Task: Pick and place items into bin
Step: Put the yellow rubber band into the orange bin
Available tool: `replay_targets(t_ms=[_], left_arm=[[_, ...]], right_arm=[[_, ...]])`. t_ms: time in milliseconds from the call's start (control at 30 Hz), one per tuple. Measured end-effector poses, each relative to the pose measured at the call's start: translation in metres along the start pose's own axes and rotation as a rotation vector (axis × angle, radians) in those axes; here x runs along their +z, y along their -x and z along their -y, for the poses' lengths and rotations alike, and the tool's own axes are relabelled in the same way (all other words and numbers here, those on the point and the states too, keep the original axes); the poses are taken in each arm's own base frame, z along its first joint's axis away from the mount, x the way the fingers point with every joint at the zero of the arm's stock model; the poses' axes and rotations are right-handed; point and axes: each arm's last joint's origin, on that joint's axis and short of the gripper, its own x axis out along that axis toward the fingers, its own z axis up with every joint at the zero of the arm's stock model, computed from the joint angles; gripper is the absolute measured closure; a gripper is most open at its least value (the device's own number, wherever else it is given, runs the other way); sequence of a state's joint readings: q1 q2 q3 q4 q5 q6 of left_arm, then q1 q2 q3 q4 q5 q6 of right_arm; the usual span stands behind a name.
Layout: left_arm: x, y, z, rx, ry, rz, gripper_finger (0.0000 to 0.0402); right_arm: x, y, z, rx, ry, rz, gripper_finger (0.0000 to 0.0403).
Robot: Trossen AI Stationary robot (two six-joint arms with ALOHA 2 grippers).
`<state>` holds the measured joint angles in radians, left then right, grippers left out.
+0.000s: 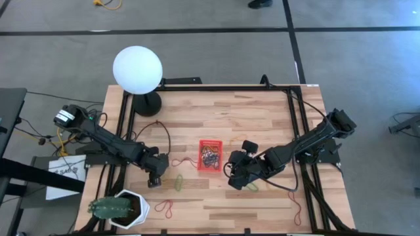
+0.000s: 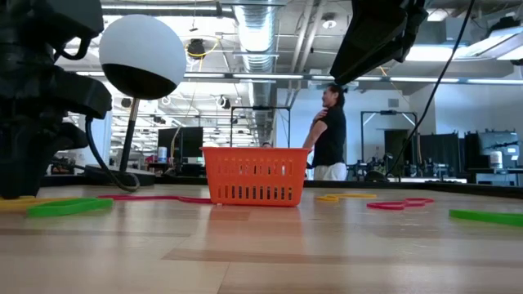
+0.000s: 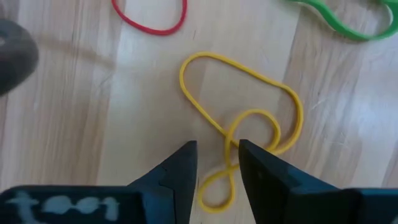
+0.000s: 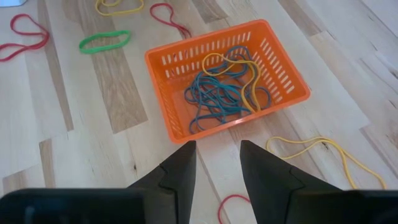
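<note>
From above, the red bin (image 1: 210, 155) sits mid-desk (image 1: 262, 118) between both arms. The left tool (image 3: 217, 163) hovers, narrowly parted, over a yellow band (image 3: 242, 127). The right tool (image 4: 217, 163), narrowly parted and empty, hangs near the bin holding bands (image 4: 221, 87).

Red bin (image 1: 210, 155) mid-table holding tangled bands, flanked by left gripper (image 1: 155, 179) beside a green band (image 1: 178, 182) and right gripper (image 1: 235, 180) on the other side, with white lamp globe (image 1: 137, 69) and plant pot (image 1: 123, 210) along the table's left.
</note>
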<state>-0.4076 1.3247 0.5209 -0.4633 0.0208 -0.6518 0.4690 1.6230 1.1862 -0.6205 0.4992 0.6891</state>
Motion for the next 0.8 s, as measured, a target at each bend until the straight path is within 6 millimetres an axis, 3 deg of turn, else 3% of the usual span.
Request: replay_targets(t_ms=[333,467,800], left_arm=[[0.001,0.000,-0.001,0.038,-0.016,0.029,0.0391],[0.004,0.002,0.003,0.045,-0.064,0.049,0.0398],[0.054,0.053,0.045,0.010,-0.335,0.295,0.0401]], right_arm=[[0.000,0.000,0.000,0.000,-0.001,0.000,0.0284],[0.000,0.000,0.000,0.000,0.002,0.000,0.0284],[0.000,0.000,0.000,0.001,0.005,0.001,0.0284]])
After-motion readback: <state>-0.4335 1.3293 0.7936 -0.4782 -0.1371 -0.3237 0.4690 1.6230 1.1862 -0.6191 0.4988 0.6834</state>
